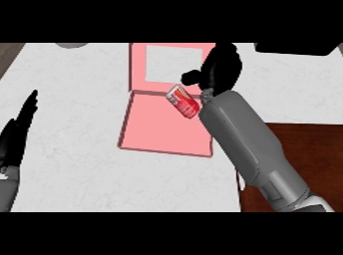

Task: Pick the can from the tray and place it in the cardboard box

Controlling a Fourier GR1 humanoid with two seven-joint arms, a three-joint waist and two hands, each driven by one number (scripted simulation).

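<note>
The red can (182,100) lies tilted on its side inside the pink cardboard box (156,132), close to the box's right wall. The box's flap (139,64) stands open at the far side. My right hand (220,65) hovers just beyond and to the right of the can, its thumb pointing left above it, fingers relaxed and apart from the can. The brown tray (310,144) sits at the right, partly hidden under my right forearm, with nothing visible on it. My left hand (14,137) rests at the left edge, fingers straight and pointing away.
A grey round object (71,45) is cut off at the far edge. A black object (292,48) sits at the far right. White counter (71,99) stretches between my left hand and the box.
</note>
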